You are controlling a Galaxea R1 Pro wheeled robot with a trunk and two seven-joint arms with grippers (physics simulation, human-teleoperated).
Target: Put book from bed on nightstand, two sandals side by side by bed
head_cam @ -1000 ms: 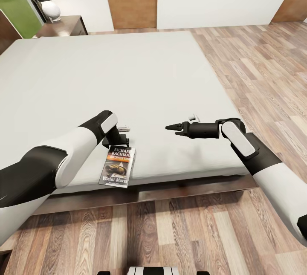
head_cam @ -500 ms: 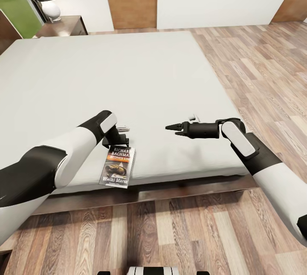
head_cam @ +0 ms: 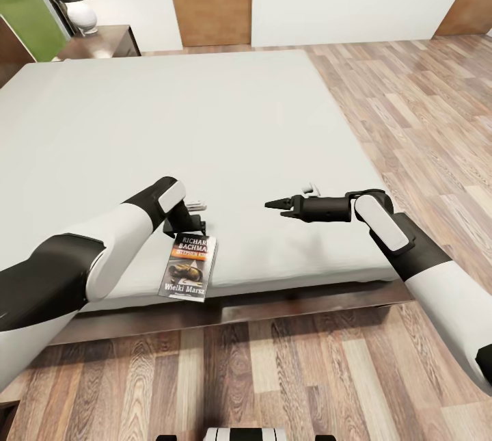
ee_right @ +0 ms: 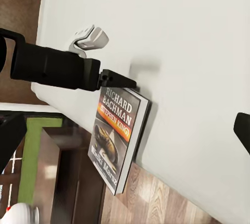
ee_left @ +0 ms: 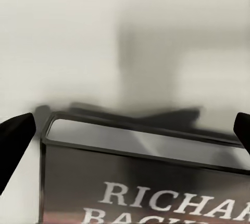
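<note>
The book (head_cam: pixel 188 267) lies face up on the bed (head_cam: pixel 205 119), close to the mattress's near edge. My left gripper (head_cam: pixel 186 226) points down at the book's top end. It is open, and in the left wrist view its fingertips (ee_left: pixel 14 130) stand either side of the book (ee_left: pixel 140 182). My right gripper (head_cam: pixel 275 205) hovers over the mattress to the book's right, open and holding nothing. In the right wrist view the book (ee_right: pixel 117 138) and the left gripper (ee_right: pixel 119 81) show left of centre. The sandals are out of view.
A nightstand (head_cam: pixel 102 41) with a white-based lamp (head_cam: pixel 80 14) stands at the bed's far left corner. The dark bed frame (head_cam: pixel 287 301) runs along the near side. Wood-plank floor (head_cam: pixel 424 119) lies open to the right and in front.
My left arm has shifted very slightly at the book's top end. The book and the right arm have not moved.
</note>
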